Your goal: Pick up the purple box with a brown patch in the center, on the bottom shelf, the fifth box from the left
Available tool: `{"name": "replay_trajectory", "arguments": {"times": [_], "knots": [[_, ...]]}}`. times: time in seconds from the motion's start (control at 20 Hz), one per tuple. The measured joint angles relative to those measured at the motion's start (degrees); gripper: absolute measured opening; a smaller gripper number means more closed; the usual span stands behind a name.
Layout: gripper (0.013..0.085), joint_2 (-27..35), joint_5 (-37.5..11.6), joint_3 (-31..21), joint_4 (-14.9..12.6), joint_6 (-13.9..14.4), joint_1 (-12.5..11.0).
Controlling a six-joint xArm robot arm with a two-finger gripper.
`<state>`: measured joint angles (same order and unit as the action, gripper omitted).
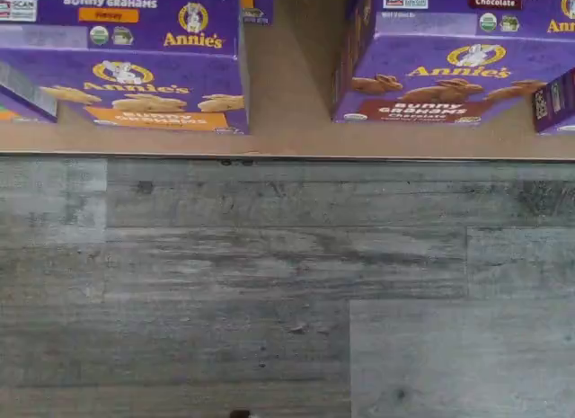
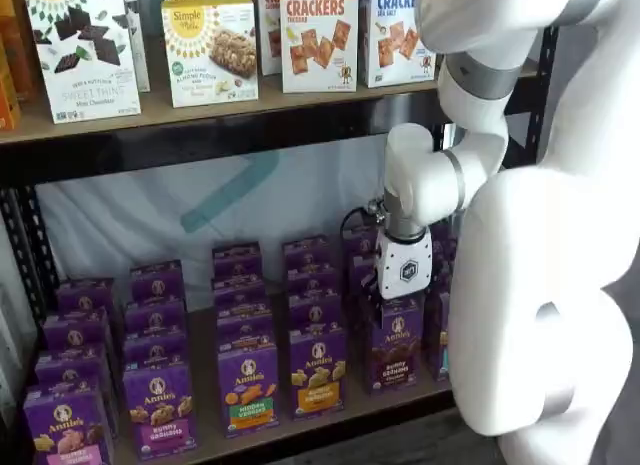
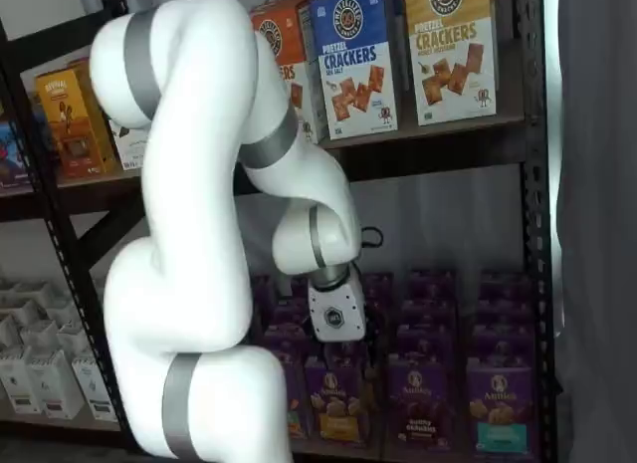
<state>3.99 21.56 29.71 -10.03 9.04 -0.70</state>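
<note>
Grey plank floor (image 1: 269,283) runs before the brown wooden bottom shelf (image 1: 287,121). White gripper (image 2: 404,297) hangs in front of the shelf, left of the small purple carton with dark brown centre patch (image 2: 396,343), jaws spread wide, holding nothing; fingers hidden. Bare board gap beside that carton.

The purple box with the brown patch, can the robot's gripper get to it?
Probably yes. The purple box stands at the front of its row on the bottom shelf, nothing before it, and the gripper hangs out in front of the shelf, a little to its left.

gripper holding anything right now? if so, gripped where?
Nothing held. The gripper hangs in front of the shelf, left of the purple box, which stands untouched on the bottom shelf; its fingers are hard to make out.
</note>
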Motion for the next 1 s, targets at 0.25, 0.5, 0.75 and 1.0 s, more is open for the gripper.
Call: {"name": "replay_trajectory", "arguments": {"times": [0.25,0.5,0.75,1.0], "knots": [[0.085,5.5,-2.3,3.4,0.9,-1.5,-0.7],[0.085,10.4,-4.4,6.7,2.9,-3.5,-0.9],[0.085,14.8,-4.9,10.3,2.7,-3.5,-1.1],[0.085,17.6,-2.3,14.0,5.3,-6.2,-1.2]]}}
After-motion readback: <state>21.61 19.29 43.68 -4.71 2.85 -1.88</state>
